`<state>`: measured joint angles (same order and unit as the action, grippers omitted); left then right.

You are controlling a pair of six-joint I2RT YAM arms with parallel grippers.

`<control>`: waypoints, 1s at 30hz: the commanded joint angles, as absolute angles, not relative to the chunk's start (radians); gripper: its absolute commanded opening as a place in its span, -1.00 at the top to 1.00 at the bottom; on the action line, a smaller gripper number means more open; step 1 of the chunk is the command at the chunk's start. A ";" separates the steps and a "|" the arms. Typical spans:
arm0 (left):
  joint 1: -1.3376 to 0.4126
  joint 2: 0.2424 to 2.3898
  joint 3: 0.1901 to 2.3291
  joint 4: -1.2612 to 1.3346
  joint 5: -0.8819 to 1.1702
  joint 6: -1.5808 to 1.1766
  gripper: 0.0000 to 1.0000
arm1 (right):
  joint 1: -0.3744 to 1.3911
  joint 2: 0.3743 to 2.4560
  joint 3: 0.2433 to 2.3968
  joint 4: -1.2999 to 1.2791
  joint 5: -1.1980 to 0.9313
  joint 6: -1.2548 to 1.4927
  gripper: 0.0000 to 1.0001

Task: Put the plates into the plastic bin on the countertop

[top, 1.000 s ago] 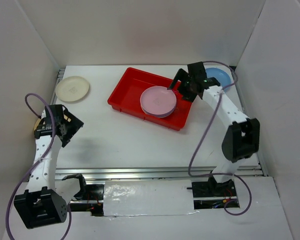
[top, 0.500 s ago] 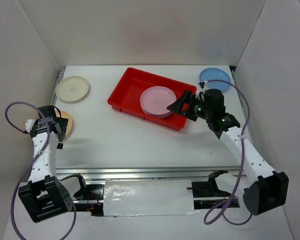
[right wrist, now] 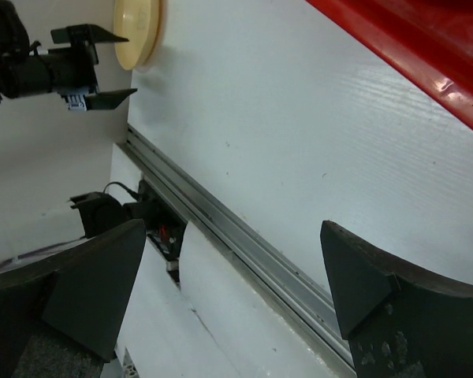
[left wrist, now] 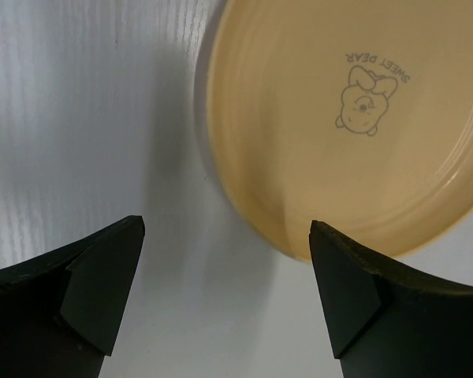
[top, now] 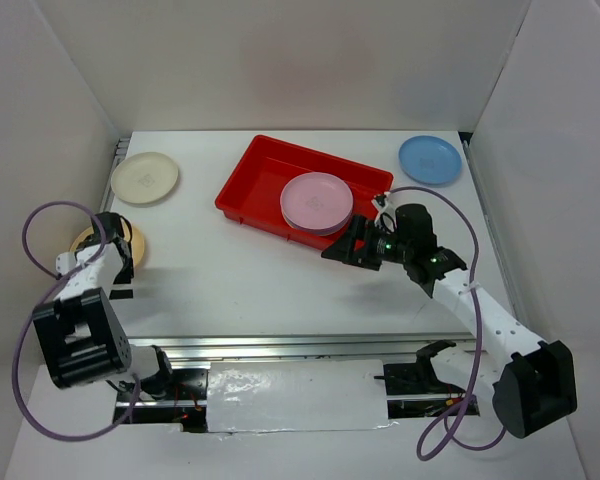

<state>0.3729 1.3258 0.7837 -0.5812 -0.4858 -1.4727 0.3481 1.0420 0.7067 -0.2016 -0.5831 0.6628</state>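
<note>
The red plastic bin (top: 265,170) lies at the back middle of the white countertop (top: 240,280), and a pink plate (top: 317,202) rests inside it. A cream plate (top: 145,178) sits at the back left and a blue plate (top: 430,159) at the back right. At the left edge a yellow-orange plate (top: 137,247) (left wrist: 339,118) lies partly under my left gripper (top: 118,250) (left wrist: 227,236), which is open, its right finger (left wrist: 355,291) at the plate's near rim. My right gripper (top: 342,245) (right wrist: 236,260) is open and empty, just in front of the bin's near wall (right wrist: 426,47).
A metal rail (top: 320,345) (right wrist: 244,244) runs along the countertop's near edge. White walls enclose the left, back and right sides. The right wrist view shows my left gripper (right wrist: 79,55) and the yellow-orange plate (right wrist: 138,31) far off.
My right arm swung from over the bin's right end to the bin's front. The left gripper dropped onto the yellow-orange plate.
</note>
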 commanded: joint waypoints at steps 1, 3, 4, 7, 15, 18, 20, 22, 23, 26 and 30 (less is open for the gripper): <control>0.379 1.429 0.842 -0.568 -0.557 -1.534 -0.99 | 0.370 1.016 0.692 -0.129 -0.595 0.649 -1.00; 0.379 1.460 0.853 -0.546 -0.578 -1.537 -0.99 | 0.377 1.014 0.692 -0.140 -0.581 0.643 -1.00; 0.379 1.486 0.860 -0.549 -0.589 -1.542 -0.99 | 0.388 1.011 0.693 -0.147 -0.578 0.640 -1.00; 0.380 1.519 0.885 -0.549 -0.615 -1.534 -0.99 | 0.397 1.003 0.693 -0.158 -0.561 0.637 -1.00; 0.380 1.612 0.902 -0.555 -0.594 -1.526 -0.63 | 0.431 1.022 0.704 -0.152 -0.545 0.643 -1.00; 0.379 1.628 0.871 -0.531 -0.583 -1.529 0.27 | 0.434 1.011 0.722 -0.179 -0.531 0.635 -1.00; 0.379 1.631 0.853 -0.523 -0.575 -1.523 0.45 | 0.434 0.999 0.733 -0.196 -0.519 0.634 -1.00; 0.379 1.615 0.844 -0.537 -0.554 -1.528 0.93 | 0.436 0.977 0.742 -0.213 -0.505 0.630 -1.00; 0.371 1.605 0.838 -0.555 -0.548 -1.528 1.00 | 0.436 0.970 0.752 -0.222 -0.497 0.629 -1.00; 0.332 1.501 0.815 -0.665 -0.551 -1.545 1.00 | 0.436 0.954 0.770 -0.236 -0.486 0.630 -1.00; 0.292 1.230 0.792 -0.767 -0.542 -1.525 1.00 | 0.434 0.953 0.801 -0.258 -0.479 0.627 -1.00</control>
